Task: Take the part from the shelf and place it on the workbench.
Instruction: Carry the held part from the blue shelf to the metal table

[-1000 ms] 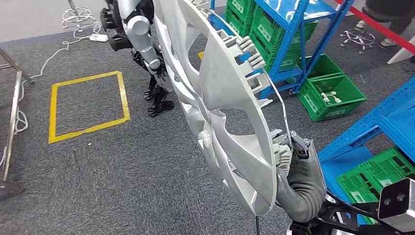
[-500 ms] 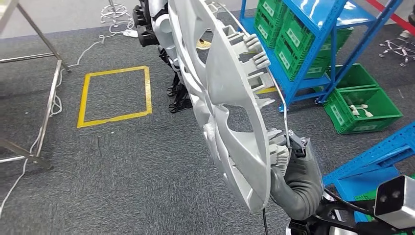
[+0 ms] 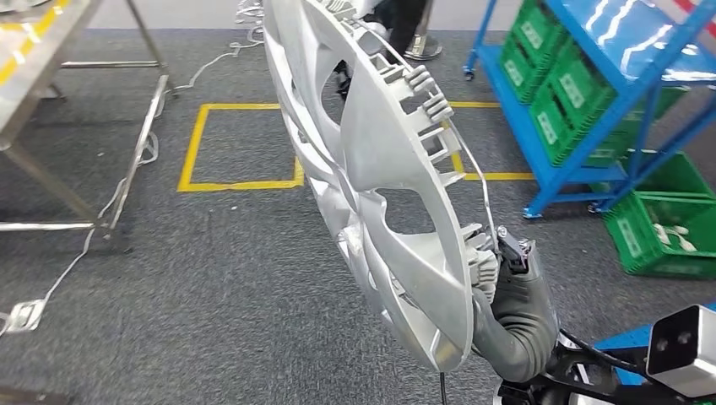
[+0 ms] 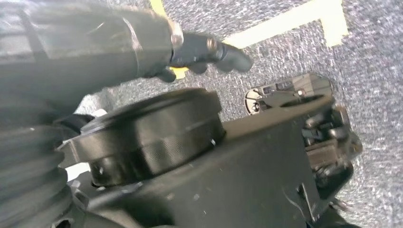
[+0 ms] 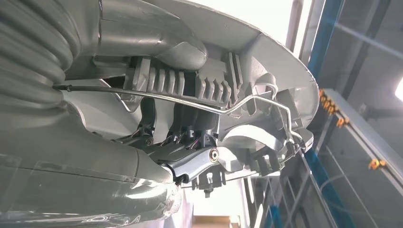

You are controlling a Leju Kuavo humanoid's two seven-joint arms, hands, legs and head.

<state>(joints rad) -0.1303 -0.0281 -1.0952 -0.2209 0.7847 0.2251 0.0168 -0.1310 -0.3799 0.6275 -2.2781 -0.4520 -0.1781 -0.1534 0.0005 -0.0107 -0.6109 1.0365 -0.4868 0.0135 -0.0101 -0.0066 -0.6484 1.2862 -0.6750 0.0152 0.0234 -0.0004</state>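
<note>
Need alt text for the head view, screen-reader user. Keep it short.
The robot's right hand holds a large silver wheel cover upright by its rim, its spoked front facing the camera. Behind it lie grey carpet with a yellow taped square, a metal workbench at left, and blue shelving with green crates at right.

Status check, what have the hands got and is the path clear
Right hand grips the silver wheel cover by its rim, held on edge. Left hand holds nothing. Metal bench frame ahead-left, blue shelf right.
</note>
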